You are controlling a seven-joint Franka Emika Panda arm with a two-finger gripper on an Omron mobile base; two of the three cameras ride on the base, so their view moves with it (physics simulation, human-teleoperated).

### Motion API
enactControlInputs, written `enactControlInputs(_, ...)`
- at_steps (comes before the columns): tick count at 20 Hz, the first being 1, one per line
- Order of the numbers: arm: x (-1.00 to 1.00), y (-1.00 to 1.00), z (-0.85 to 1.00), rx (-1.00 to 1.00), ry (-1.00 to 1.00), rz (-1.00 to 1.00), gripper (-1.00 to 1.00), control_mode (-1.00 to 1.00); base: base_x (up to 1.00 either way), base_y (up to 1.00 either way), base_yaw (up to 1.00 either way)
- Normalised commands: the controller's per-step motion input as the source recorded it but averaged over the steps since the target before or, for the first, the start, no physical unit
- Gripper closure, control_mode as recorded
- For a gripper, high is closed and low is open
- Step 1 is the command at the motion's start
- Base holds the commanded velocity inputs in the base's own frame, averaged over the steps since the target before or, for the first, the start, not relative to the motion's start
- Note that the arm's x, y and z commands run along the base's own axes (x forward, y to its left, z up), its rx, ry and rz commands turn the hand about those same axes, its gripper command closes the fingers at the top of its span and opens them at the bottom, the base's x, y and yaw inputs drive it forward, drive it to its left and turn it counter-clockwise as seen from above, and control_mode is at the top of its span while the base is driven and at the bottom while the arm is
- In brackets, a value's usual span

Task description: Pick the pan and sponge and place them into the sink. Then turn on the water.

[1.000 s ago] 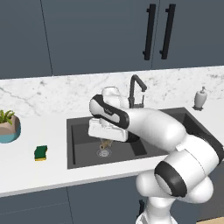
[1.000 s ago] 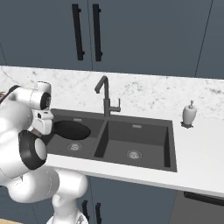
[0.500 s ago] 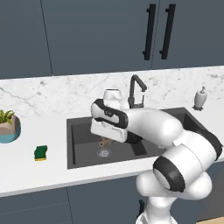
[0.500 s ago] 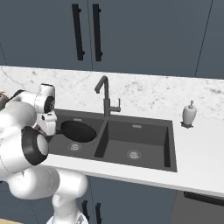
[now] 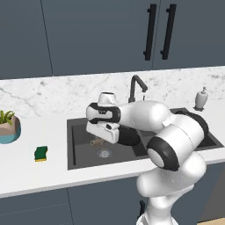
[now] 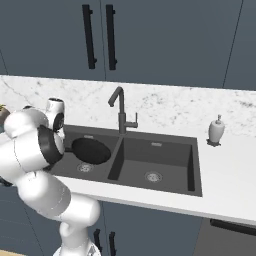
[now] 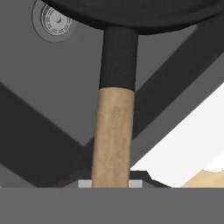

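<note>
- The sink (image 5: 81, 156), a dark grey double basin set into a white marbled counter (image 5: 44, 176), takes up the middle of both base views, its left basin (image 6: 75, 172) under the robot's hand and a round metal drain (image 5: 104, 153) in its floor.
- The white arm (image 5: 145, 116) reaches from the base across the sink, its hand low over the left basin.
- A dark gooseneck faucet (image 6: 120, 112) stands behind the divider between the basins; no stream can be made out at its spout.
- The pan (image 6: 91, 151), round and black, sits inside the left basin, appearing tilted near the divider in the right base view; whether it touches the basin floor cannot be told.
- Its handle (image 7: 113, 135) runs up the hand view: a light-brown wooden grip that joins a short black neck at the pan's rim, with the drain off to one side.
- The gripper (image 5: 97, 141) sits at the wooden end of that handle; the fingertips are closed on it, holding the pan.
- A teal plant pot (image 5: 9, 132) stands at the counter's far left.
- A white soap bottle (image 6: 216, 131) stands right of the sink.
- The sponge (image 5: 41, 153), a small green block with a yellow bottom layer, lies on the counter left of the sink, apart from its edge.
</note>
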Motion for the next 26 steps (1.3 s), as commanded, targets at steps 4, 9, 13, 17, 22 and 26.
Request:
enactControlInputs(4,0.40,0.40,-0.20,-0.03,0.00,-0.02,1.00,-1.00,0.00,0.00,0.00)
enactControlInputs(9,0.09,0.22,-0.23,-0.04,-0.01,-0.01,1.00,-1.00,0.00,0.00,0.00)
enactControlInputs(13,0.02,-0.07,-0.39,-0.14,-0.11,-0.05,1.00,-1.00,0.00,0.00,0.00)
enactControlInputs(17,0.12,-0.31,-0.42,-0.16,-0.09,-0.07,1.00,-1.00,0.00,0.00,0.00)
enactControlInputs(22,0.16,-0.50,-0.40,-0.13,-0.11,-0.06,1.00,-1.00,0.00,0.00,0.00)
enactControlInputs(26,0.24,-0.47,-0.32,-0.14,-0.24,-0.03,1.00,-1.00,0.00,0.00,0.00)
